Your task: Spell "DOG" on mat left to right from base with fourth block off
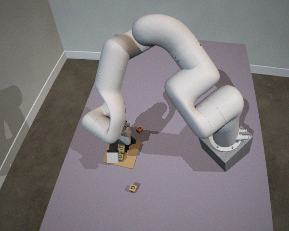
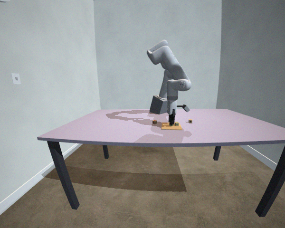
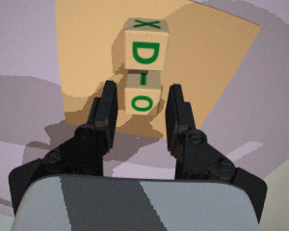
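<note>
The tan mat lies flat on the purple table. Two wooden blocks with green letters sit on it, in a line with a gap between them. The D block (image 3: 144, 45) is the farther one in the wrist view and the O block (image 3: 143, 92) is the nearer one. My gripper (image 3: 142, 96) is down at the mat, with one finger on each side of the O block. The fingers are open, with a small gap to the block on both sides. The G block (image 1: 132, 188) lies on the table off the mat. In the top view the arm hides most of the gripper.
A fourth block with a red letter (image 1: 139, 129) lies on the table just off the mat's far corner. The robot base (image 1: 225, 149) stands to the right. In the exterior view the mat (image 2: 171, 126) is close to the table's near edge.
</note>
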`<state>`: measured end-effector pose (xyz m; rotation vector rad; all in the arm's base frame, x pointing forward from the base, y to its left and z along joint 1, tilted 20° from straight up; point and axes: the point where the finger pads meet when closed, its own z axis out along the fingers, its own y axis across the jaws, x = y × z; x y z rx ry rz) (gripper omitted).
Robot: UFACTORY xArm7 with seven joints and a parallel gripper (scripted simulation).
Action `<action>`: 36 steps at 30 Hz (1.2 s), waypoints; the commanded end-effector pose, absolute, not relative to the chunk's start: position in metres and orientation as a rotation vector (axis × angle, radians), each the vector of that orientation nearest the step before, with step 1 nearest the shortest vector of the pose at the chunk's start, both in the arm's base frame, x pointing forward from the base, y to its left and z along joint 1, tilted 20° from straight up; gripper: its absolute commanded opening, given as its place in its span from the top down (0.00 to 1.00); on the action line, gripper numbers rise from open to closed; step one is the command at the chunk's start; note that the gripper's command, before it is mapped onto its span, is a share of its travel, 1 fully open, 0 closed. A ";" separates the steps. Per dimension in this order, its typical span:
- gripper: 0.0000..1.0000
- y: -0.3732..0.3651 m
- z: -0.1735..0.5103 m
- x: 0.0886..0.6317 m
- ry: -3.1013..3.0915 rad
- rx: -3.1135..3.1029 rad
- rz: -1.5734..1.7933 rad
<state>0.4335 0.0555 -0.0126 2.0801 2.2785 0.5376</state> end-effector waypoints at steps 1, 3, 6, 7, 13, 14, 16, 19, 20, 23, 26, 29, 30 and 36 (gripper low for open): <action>0.58 0.051 0.005 0.430 2.278 2.080 0.539; 0.58 0.051 0.005 0.430 2.278 2.080 0.539; 0.58 0.047 0.021 0.426 2.278 2.080 0.539; 0.58 0.045 0.026 0.425 2.278 2.080 0.539; 0.58 0.039 0.050 0.419 2.278 2.080 0.539; 0.58 0.039 0.053 0.418 2.278 2.080 0.539; 0.58 0.038 0.056 0.418 2.278 2.080 0.539; 0.58 0.037 0.057 0.417 2.278 2.080 0.539; 0.58 0.037 0.057 0.417 2.278 2.080 0.539; 0.00 0.037 0.058 0.417 2.278 2.080 0.539; 0.00 0.037 0.058 0.417 2.278 2.080 0.539; 0.00 0.037 0.058 0.417 2.278 2.080 0.539; 0.00 0.037 0.058 0.417 2.278 2.080 0.539; 0.00 0.037 0.058 0.417 2.278 2.080 0.539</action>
